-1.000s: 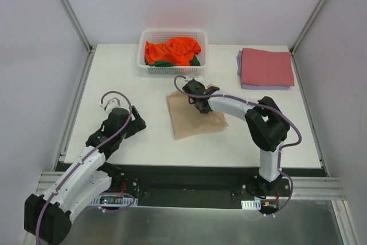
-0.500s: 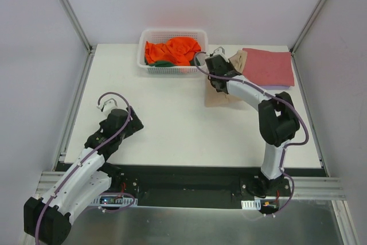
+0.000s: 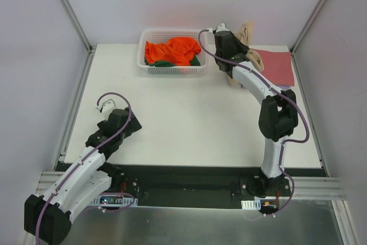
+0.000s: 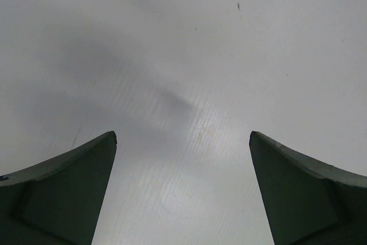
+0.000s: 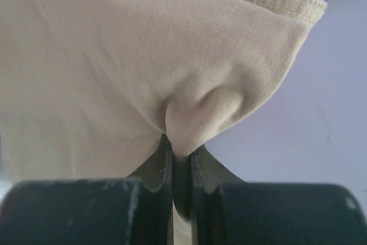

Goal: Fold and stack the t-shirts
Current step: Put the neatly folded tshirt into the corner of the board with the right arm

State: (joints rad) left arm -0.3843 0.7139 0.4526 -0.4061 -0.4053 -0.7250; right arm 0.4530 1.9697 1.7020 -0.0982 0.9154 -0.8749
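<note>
My right gripper (image 3: 235, 37) is shut on the beige t-shirt (image 3: 250, 41) and holds it in the air at the back of the table, just left of the folded dusty-pink t-shirt (image 3: 276, 66). In the right wrist view the beige t-shirt (image 5: 132, 61) bunches above my right gripper (image 5: 180, 150), a fold pinched between the jaws. The lavender shirt is partly hidden under the pink one. The orange t-shirt (image 3: 174, 49) and the dark green t-shirt (image 3: 164, 63) lie in the basket. My left gripper (image 3: 135, 123) is open and empty over bare table (image 4: 189, 73).
The white lattice basket (image 3: 172, 68) stands at the back centre. Metal frame posts (image 3: 69, 10) rise at the back corners, with white walls on three sides.
My right gripper has carried the beige shirt from the table's middle up and back to the right, lifting it off the surface beside the pink shirt. The left arm has barely moved.
</note>
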